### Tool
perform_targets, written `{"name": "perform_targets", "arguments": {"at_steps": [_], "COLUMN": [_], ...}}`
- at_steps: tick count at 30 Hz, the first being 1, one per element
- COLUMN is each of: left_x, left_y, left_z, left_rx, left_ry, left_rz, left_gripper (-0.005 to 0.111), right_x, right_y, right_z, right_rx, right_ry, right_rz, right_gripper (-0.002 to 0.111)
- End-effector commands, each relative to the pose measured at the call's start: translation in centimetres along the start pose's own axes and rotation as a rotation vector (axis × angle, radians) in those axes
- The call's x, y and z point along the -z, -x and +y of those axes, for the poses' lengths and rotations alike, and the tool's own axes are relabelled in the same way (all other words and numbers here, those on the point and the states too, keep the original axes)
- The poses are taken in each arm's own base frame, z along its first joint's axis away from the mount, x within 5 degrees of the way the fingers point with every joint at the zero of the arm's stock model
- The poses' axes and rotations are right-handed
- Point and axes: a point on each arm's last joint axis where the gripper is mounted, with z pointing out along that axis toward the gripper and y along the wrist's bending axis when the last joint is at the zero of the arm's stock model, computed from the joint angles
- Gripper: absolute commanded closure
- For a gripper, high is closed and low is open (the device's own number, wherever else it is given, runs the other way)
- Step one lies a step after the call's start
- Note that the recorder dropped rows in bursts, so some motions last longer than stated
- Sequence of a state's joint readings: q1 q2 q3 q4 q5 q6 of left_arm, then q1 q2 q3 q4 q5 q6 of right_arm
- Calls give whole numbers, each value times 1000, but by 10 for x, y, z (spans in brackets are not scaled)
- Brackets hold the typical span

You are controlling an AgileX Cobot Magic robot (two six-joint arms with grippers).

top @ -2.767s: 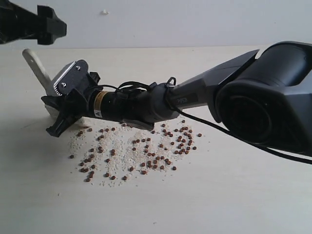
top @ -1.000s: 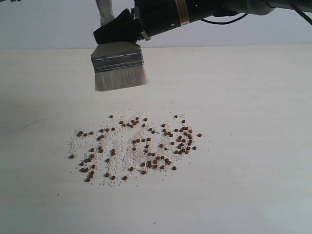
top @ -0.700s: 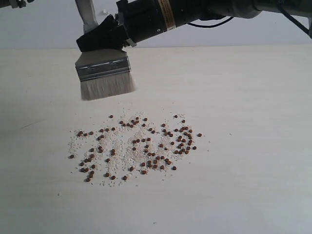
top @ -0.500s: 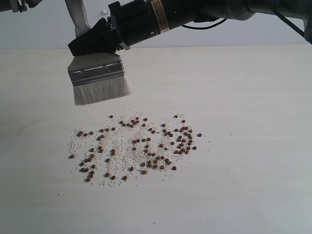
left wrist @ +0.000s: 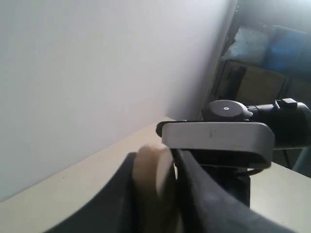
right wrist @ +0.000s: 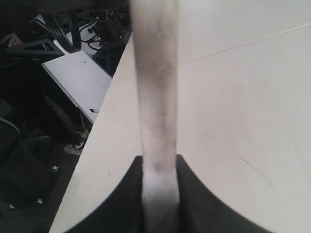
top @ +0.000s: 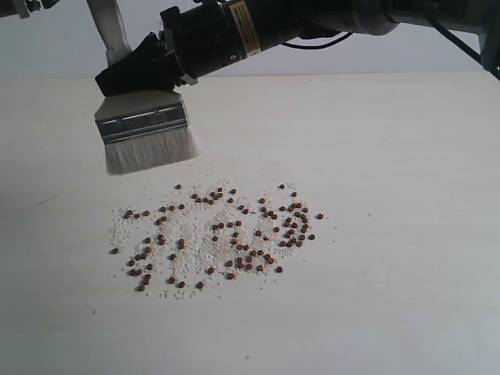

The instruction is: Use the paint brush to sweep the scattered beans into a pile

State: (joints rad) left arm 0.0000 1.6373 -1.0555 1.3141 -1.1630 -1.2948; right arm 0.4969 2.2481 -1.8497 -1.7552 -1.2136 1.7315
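The paint brush (top: 144,125) hangs bristles-down above the table, up and left of the beans (top: 226,234), which lie scattered among pale crumbs. My right gripper (top: 137,74) is shut on the brush just above the silver ferrule; in the right wrist view the wooden handle (right wrist: 156,97) runs out from between its fingers (right wrist: 159,194). In the left wrist view the rounded handle end (left wrist: 151,170) sits between the two dark fingers of my left gripper (left wrist: 153,187), which press close on both sides. In the exterior view only a corner of the left gripper (top: 19,6) shows.
Fine whitish crumbs (top: 195,242) are mixed through the beans. The pale table (top: 391,297) reaches back to a white wall (top: 328,58). In the right wrist view the table's edge (right wrist: 104,121) drops to a floor with dark equipment.
The right arm has raised the brush, its bristles farther above the table. The beans have not moved.
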Motion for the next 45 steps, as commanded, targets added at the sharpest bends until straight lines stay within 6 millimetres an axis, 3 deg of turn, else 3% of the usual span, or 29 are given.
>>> {"name": "perform_targets", "arguments": {"at_steps": [1, 5, 7, 13, 16, 25, 28, 30, 31, 33, 34, 36, 37, 39, 40, 42, 45], "left_x": [0, 0, 0, 0, 0, 0, 0, 0, 0, 0, 0, 0, 0, 0, 0, 1, 2], "left_y": [0, 0, 1, 1, 1, 2, 2, 2, 2, 2, 2, 2, 3, 4, 5, 6, 7], "left_z": [-1, -1, -3, -5, -5, -5, -5, -5, -5, -5, -5, -5, -5, -4, -4, -4, -4], "left_rx": [-13, 1, 8, 33, 36, 37, 37, 37, 35, 38, 39, 39, 42, 48, 54, 50, 24], "left_ry": [-3, -10, -24, -52, -52, -50, -50, -50, -50, -50, -50, -50, -48, -44, -41, -36, 8], "left_rz": [11, 11, 7, 0, 0, -7, -7, -7, -7, -7, -7, -7, -16, -30, -44, -44, -11], "left_gripper": [107, 107, 107, 107, 107, 107, 107, 107, 107, 105, 102, 85, 58, 20, 12, 13, 39], "right_x": [1, 1, 2, 6, 9, 12, 12, 12, 12, 12, 12, 12, 12, 12, 12, 17, 28], "right_y": [7, 7, 8, 16, 22, 36, 38, 38, 38, 38, 38, 38, 38, 39, 39, 35, 34], "right_z": [6, 5, 6, 10, 13, 17, 17, 18, 18, 18, 18, 18, 18, 14, 8, -15, -31], "right_rx": [10, 7, 10, 19, 27, 69, 60, 59, 58, 58, 58, 58, 58, 52, 49, 86, 62], "right_ry": [10, 9, 9, 8, 10, 23, 27, 29, 29, 30, 30, 30, 30, -15, -77, -359, -578], "right_rz": [-13, -14, -15, -52, -84, -206, -230, -231, -233, -235, -235, -235, -235, -240, -237, -157, -136], "right_gripper": [108, 101, 92, 49, 41, 53, 76, 102, 108, 108, 108, 108, 108, 108, 108, 108, 108]}}
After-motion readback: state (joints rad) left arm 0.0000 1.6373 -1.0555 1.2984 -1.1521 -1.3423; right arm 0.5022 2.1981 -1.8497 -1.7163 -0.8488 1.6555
